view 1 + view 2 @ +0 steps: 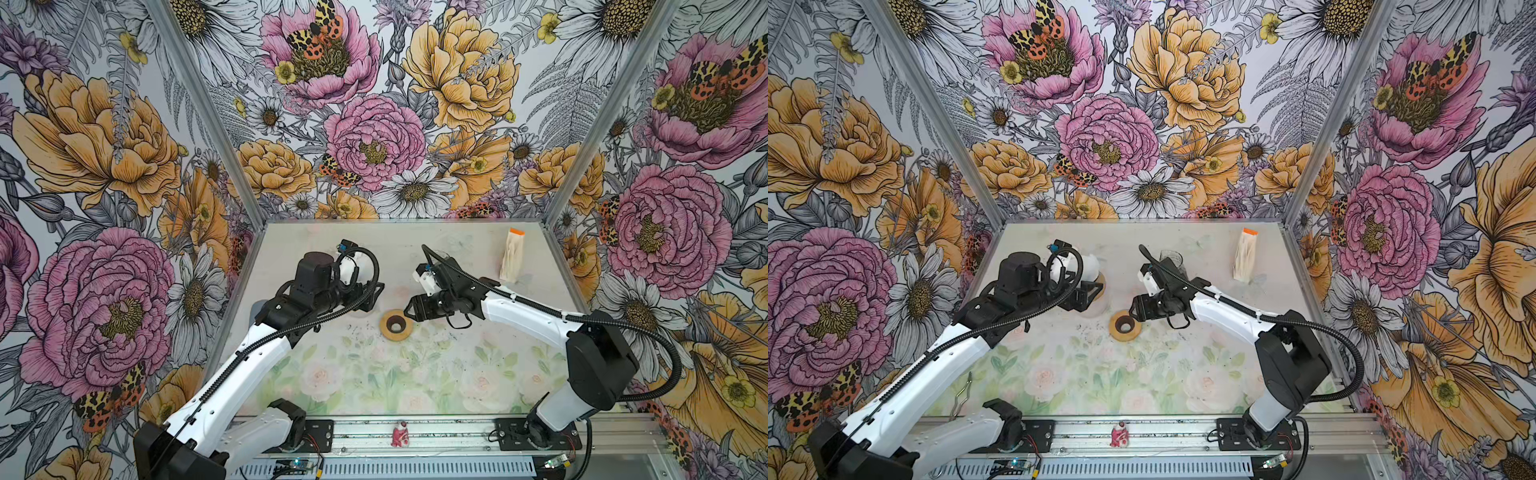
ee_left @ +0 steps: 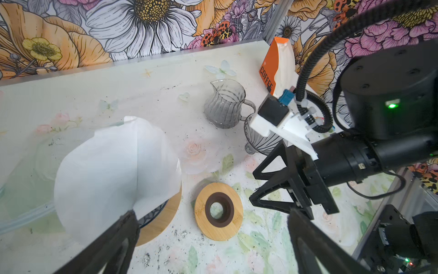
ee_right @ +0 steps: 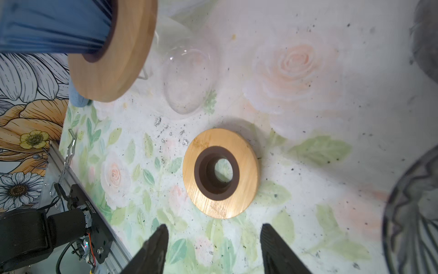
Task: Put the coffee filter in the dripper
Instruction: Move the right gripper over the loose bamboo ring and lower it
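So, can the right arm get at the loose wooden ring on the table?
Probably yes: the wooden ring lies flat, alone, just ahead of the right gripper, fingers spread, nothing in the way.

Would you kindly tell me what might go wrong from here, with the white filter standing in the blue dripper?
1. One finger of the open left pincer appears to touch the lower edge of the filter; pulling away might drag it out of the dripper.
2. The open right pincer hovers close to the loose wooden ring and might knock it.
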Tool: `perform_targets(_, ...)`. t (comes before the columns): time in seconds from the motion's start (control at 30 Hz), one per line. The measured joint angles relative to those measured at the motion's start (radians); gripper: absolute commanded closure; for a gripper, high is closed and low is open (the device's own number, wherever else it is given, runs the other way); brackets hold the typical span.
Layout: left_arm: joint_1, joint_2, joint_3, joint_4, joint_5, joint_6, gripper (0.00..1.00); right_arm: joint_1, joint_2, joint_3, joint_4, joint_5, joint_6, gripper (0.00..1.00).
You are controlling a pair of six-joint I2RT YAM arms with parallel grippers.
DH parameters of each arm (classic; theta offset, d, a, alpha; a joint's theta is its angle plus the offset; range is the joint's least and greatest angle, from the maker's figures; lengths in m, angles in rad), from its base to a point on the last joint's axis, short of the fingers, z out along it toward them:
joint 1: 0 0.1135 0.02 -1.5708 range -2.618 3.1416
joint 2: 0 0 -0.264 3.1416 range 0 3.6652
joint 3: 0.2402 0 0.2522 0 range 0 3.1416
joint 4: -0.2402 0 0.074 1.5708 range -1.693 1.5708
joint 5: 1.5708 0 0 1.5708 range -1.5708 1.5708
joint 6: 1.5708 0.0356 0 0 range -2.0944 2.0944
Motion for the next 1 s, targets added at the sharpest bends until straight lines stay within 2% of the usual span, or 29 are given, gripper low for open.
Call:
perform_targets(0.37, -0.001, -0.118, -0.058, -0.097, 0.000, -0.027, 0.01, 0.008, 0.051, -0.023, 0.050, 0.008, 0.068, 0.36)
perform_targets(0.63, -0.023, -0.131, -0.090, -0.166, 0.000, -0.024, 0.01, 0.012, 0.084, -0.050, 0.064, 0.041, 0.132, 0.38)
perform_targets(0.8, -0.023, -0.131, -0.105, -0.187, 0.000, -0.016, 0.01, 0.012, 0.120, -0.052, 0.087, 0.043, 0.167, 0.43)
perform_targets(1.0, -0.023, -0.131, -0.125, -0.192, 0.000, -0.014, 0.01, 0.026, 0.138, -0.053, 0.114, 0.041, 0.205, 0.45)
